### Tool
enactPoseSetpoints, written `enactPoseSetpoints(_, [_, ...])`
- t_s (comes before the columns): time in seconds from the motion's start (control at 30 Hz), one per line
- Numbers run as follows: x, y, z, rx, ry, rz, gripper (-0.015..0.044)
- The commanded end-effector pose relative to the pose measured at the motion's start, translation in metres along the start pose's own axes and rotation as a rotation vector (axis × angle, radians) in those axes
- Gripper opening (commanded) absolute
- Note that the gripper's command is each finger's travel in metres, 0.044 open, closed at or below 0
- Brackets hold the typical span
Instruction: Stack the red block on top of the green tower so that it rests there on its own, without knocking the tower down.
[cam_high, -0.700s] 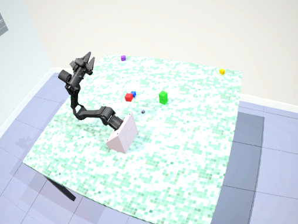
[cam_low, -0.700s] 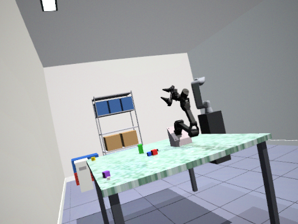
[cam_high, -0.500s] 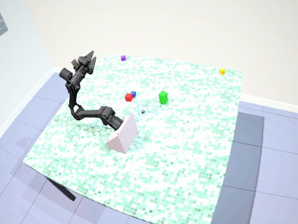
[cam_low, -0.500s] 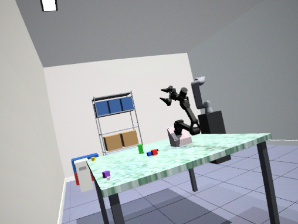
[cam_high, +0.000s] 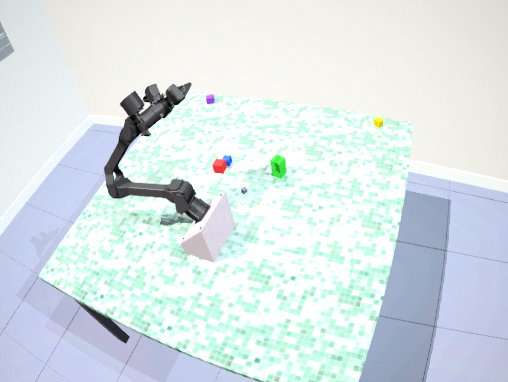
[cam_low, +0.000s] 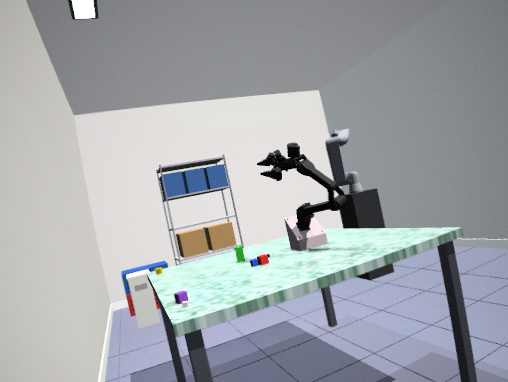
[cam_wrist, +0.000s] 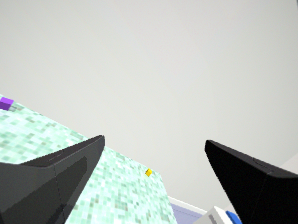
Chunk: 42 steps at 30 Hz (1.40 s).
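The red block (cam_high: 219, 166) (cam_low: 263, 259) lies on the table close beside a small blue block (cam_high: 227, 160) (cam_low: 254, 262); whether they touch is unclear. The green tower (cam_high: 278, 166) (cam_low: 239, 253) stands upright on the table, to the right of the red block in the top view, with nothing on top. My gripper (cam_low: 260, 169) (cam_wrist: 154, 142) is wide open and empty, high above the table. In the top view its fingers overlap, far to the upper left of the red block. The wrist view shows neither the red block nor the green tower.
A purple block (cam_high: 210, 99) (cam_low: 181, 297) (cam_wrist: 6, 104) and a yellow block (cam_high: 378, 122) (cam_low: 159, 270) (cam_wrist: 148, 172) lie near the table's far edge in the top view. A tiny grey cube (cam_high: 244, 190) lies between the tower and the arm's pink wedge-shaped base (cam_high: 219, 232) (cam_low: 309, 237).
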<state>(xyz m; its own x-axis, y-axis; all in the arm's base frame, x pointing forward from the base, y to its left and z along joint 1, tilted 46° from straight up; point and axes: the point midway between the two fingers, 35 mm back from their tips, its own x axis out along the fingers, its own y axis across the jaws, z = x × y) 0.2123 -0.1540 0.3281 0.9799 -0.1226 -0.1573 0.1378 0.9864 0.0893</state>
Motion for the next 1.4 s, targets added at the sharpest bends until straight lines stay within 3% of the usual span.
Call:
enactPoseSetpoints(0.0, [0.017,0.004,-0.008,0.048,0.062,0.058,0.0440])
enactPoseSetpoints(0.73, [0.115,0.107,-0.121,0.308,0.716,0.519,0.0440])
enactPoseSetpoints(1.37, [0.104,0.229,-0.224,0.268,1.374,0.782,0.0440])
